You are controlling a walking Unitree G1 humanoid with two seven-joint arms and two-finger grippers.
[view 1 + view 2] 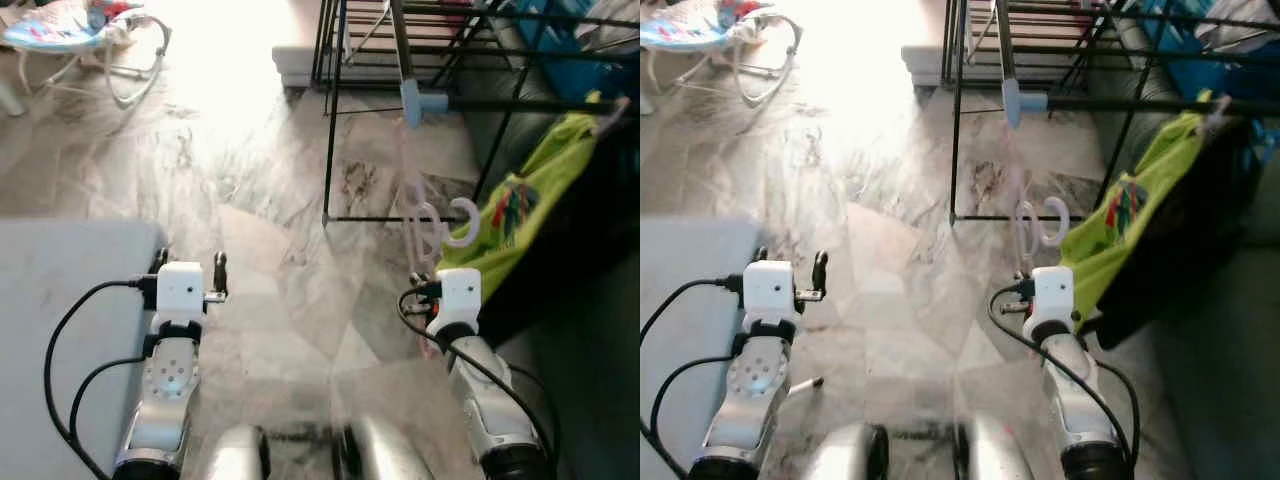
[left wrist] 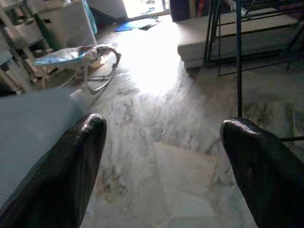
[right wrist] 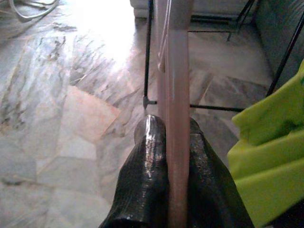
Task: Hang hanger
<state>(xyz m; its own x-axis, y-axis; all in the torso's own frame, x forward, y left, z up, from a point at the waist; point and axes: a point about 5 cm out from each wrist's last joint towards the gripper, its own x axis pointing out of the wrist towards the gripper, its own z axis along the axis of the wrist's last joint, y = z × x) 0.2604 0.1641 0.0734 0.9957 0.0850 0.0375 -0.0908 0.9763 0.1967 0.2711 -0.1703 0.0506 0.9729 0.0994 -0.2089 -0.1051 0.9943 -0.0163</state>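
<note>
So far the right gripper only clamps the pink hanger, not yet hooked on the drying rack; the left gripper gapes empty.

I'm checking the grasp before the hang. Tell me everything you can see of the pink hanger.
The pink hanger looks like pale, slightly translucent plastic, with a white curled hook at its top. It stands roughly upright, pinched edge-on between the right gripper fingers, which are shut on it. It is held above the marble floor, beside the green garment, below the black rack's bars and not yet on them.
</note>
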